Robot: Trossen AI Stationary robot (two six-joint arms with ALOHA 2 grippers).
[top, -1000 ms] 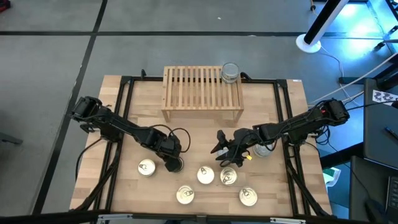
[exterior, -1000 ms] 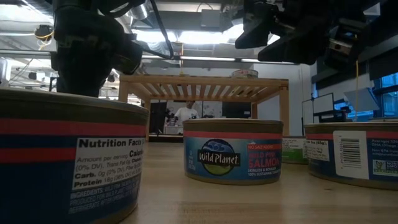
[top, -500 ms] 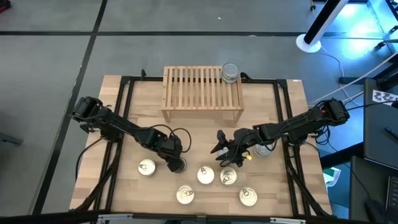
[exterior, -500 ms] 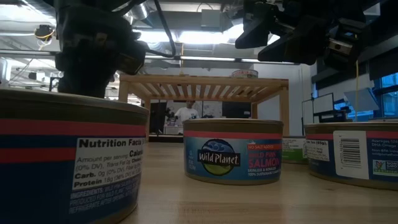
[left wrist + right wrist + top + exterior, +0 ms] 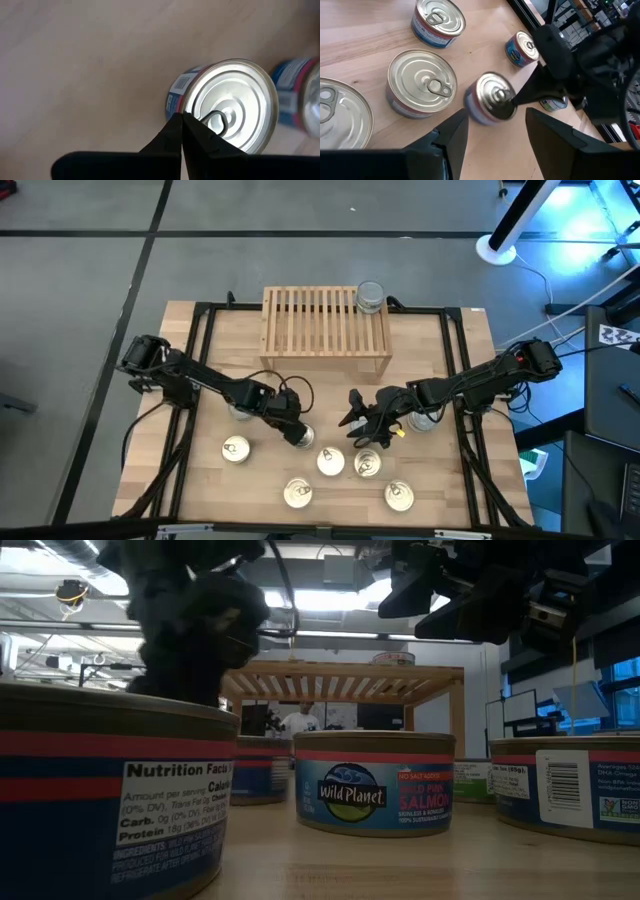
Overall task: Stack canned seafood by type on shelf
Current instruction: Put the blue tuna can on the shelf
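My left gripper (image 5: 301,437) hangs low over the middle of the table, its fingers (image 5: 172,140) pressed together with nothing between them, tips just at the pull tab of a silver-lidded salmon can (image 5: 227,107) with a blue and red label. Whether the tips touch the lid, I cannot tell. In the right wrist view that can (image 5: 491,98) sits tilted under my left gripper (image 5: 515,100).

My right gripper (image 5: 357,426) hovers just to the right of it, above the cans, with its fingers (image 5: 451,137) spread apart and empty.

Below my grippers, on the near part of the table (image 5: 440,500), stand five gold-lidded cans: one at the left (image 5: 235,449), two side by side in the middle (image 5: 331,462) (image 5: 367,465), and two nearer the front edge (image 5: 297,494) (image 5: 398,497). One more can (image 5: 424,421) lies partly hidden under my right arm, and another (image 5: 238,412) under my left arm.

The wooden shelf (image 5: 325,330) stands at the far side of the table, well apart from both grippers. A single silver-grey can (image 5: 370,296) rests on its slatted top at the far right corner. From the low view a Wild Planet salmon can (image 5: 375,782) stands in front of the shelf (image 5: 330,675).
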